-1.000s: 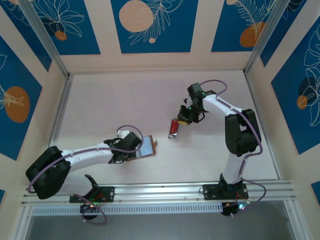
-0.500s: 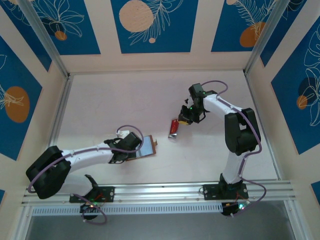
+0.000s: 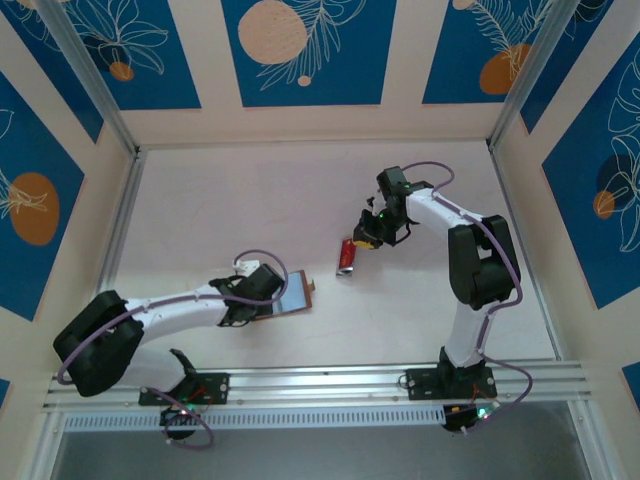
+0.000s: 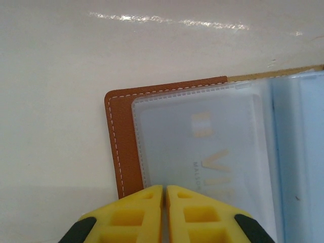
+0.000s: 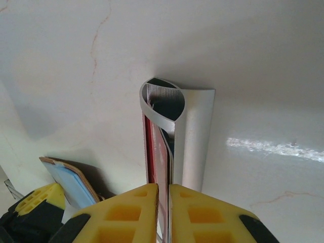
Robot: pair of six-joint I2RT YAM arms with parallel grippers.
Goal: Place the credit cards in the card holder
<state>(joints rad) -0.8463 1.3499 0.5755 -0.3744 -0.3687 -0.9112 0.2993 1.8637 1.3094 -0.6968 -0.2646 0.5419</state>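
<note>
The card holder lies open on the table, brown leather with clear plastic sleeves. My left gripper is shut on its near edge, at the holder's left end. The red credit cards stand on edge between the fingers of my right gripper, which is not yet shut on them. Their far end sits inside a curved silvery-grey piece. From above, the cards are at mid table, just below and left of the right gripper. The holder also lies to the lower left of the cards.
The pale tabletop is walled in by blue and cream patterned panels on three sides. A metal rail carrying both arm bases runs along the near edge.
The right wrist has shifted very slightly. The cards, the holder and the left arm stay where they were.
</note>
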